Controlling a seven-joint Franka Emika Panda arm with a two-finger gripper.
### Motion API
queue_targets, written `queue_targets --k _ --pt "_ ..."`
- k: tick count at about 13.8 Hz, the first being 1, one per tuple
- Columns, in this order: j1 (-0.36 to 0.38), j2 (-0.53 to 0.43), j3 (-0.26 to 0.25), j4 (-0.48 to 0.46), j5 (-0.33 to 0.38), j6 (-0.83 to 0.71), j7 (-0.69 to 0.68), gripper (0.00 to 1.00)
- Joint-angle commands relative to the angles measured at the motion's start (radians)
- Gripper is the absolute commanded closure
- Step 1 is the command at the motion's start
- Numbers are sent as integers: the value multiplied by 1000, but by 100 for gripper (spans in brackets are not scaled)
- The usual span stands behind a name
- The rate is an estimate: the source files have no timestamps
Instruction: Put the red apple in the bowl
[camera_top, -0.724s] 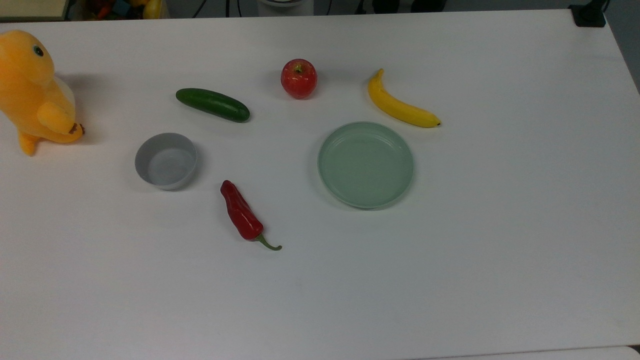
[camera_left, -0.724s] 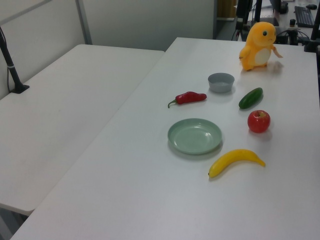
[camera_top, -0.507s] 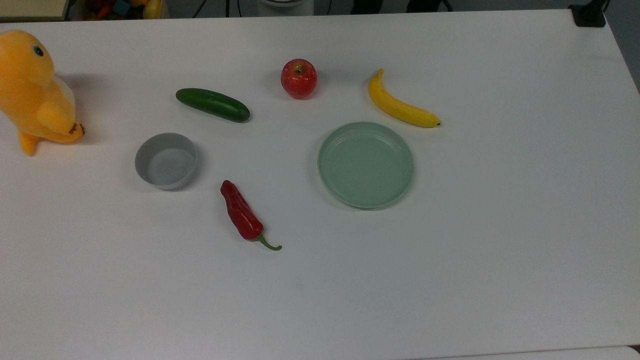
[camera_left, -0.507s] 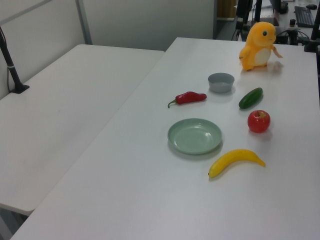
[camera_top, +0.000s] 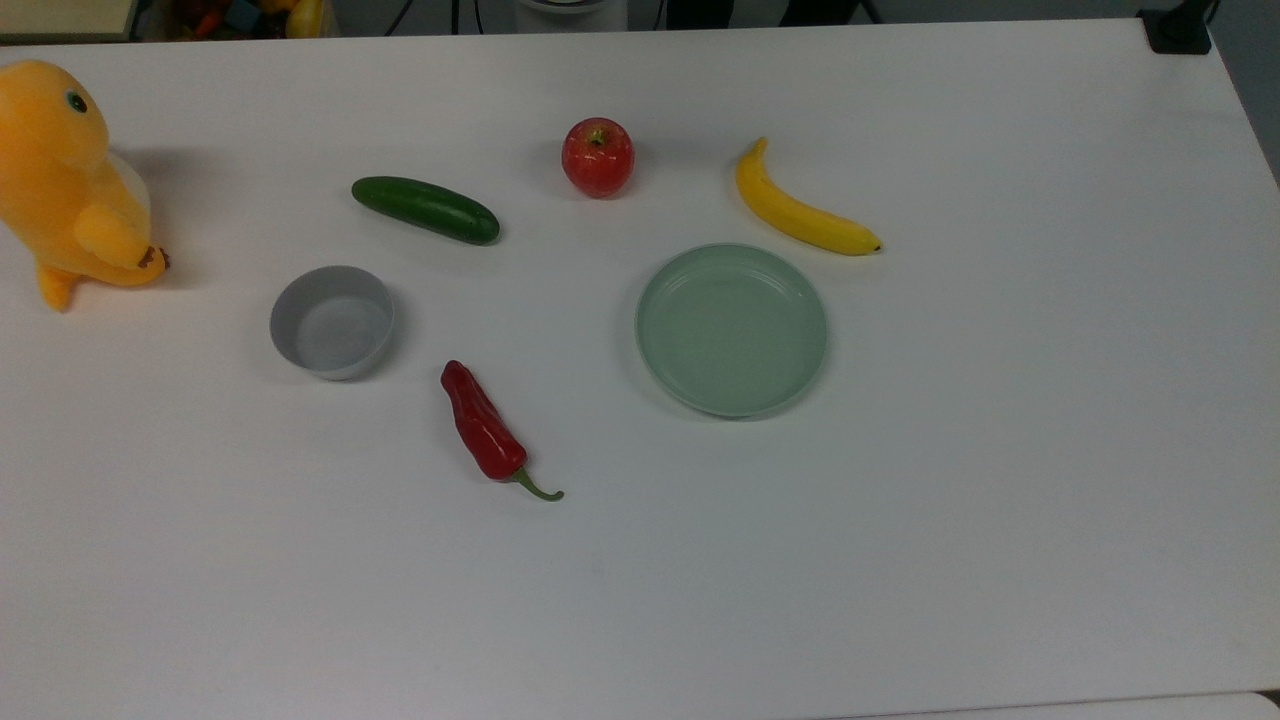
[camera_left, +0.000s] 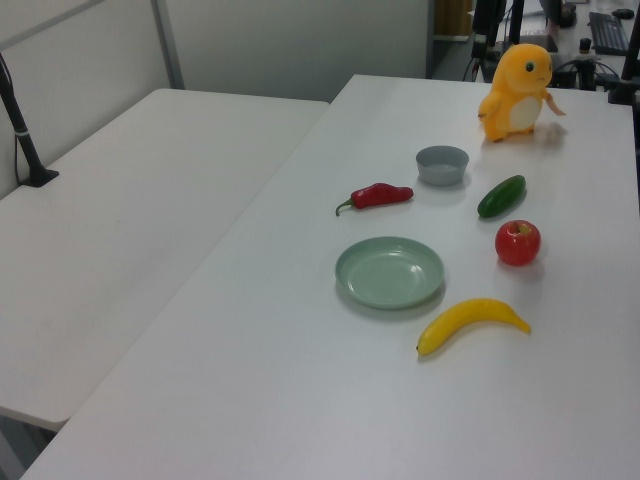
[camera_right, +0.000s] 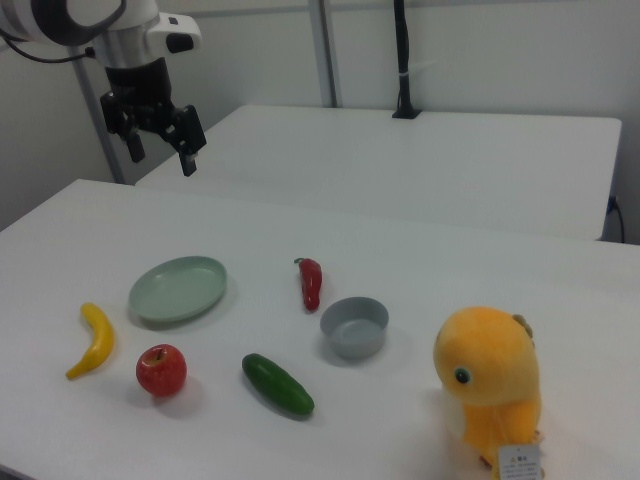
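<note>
- At the far left of the top view you have the orange plush toy (camera_top: 62, 180), standing on the white table (camera_top: 900, 560).
- Right of it, lower in the frame, your bowl (camera_top: 332, 321) sits upright with nothing in it.
- Above and right of the bowl lies the cucumber (camera_top: 425, 209); below and right of the bowl lies the chili (camera_top: 483, 428), stem toward the frame's bottom right.
- At upper centre you see the apple (camera_top: 598, 156), resting on the table with its stem dimple up, well apart from the bowl, the cucumber between them.
- Right of centre sits the plate (camera_top: 732, 329), bare, with the banana (camera_top: 797, 211) just above it.
- In the right view's upper left, your gripper (camera_right: 160, 142) hangs high above the table's far edge, fingers spread apart and holding nothing, well apart from the apple (camera_right: 161, 369) at lower left.
</note>
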Motion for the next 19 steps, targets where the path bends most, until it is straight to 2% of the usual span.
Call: queue_targets --k 1,8,16,17,19 --pt "-4 -25 7 -26 -1 3 7 0" --pt "-8 -26 1 -27 -1 3 -2 0" --pt "-4 -6 7 -72 -3 6 -5 0" --pt "-5 -5 7 -75 -3 6 -20 0" --pt "-8 -5 7 -86 -3 3 -166 0"
